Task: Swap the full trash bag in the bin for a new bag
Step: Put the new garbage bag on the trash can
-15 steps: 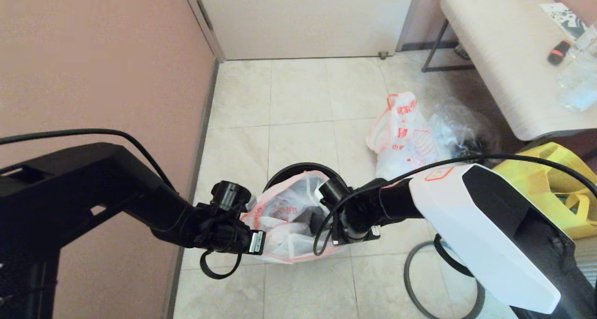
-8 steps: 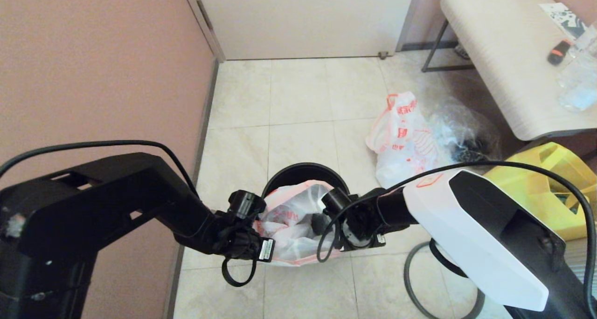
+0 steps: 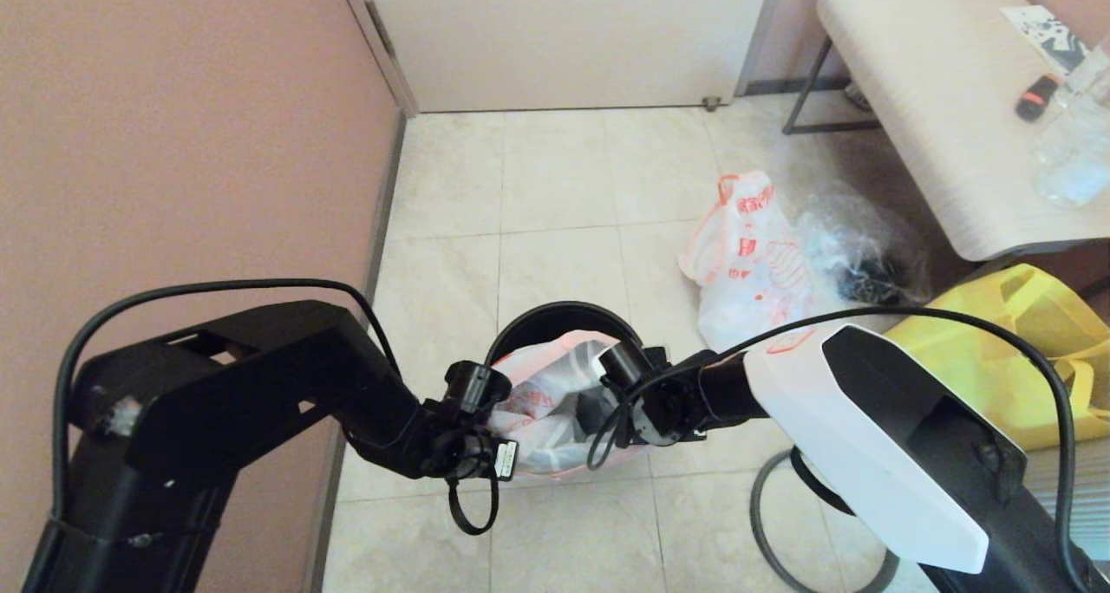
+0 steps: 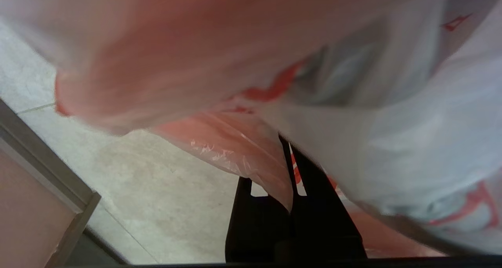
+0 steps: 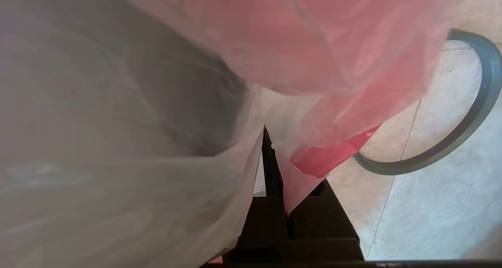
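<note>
The bin [image 3: 531, 322], a round black bucket, stands on the tiled floor between my two arms. The new bag [image 3: 542, 389], thin white plastic with a pink band at its mouth, hangs down into the bin. My left gripper [image 3: 506, 433] is shut on the left edge of the bag's mouth [image 4: 243, 142], and the left gripper [image 4: 289, 158] pinches a fold of pink film. My right gripper [image 3: 600, 409] is shut on the right edge, where the right gripper [image 5: 279, 178] holds the new bag [image 5: 117, 150]. The full trash bag [image 3: 746, 259] sits on the floor, far right of the bin.
The grey ring [image 3: 767, 515] lies on the floor right of the bin, also seen as the grey ring [image 5: 476, 119]. A clear bag [image 3: 858, 255] and a yellow tote [image 3: 1028, 355] sit by the bench [image 3: 936, 99]. A pink wall [image 3: 173, 142] runs along the left.
Both arms have come forward and lower, closer together. The new bag's mouth has narrowed and its body has sunk deeper into the bin. Both grips have held.
</note>
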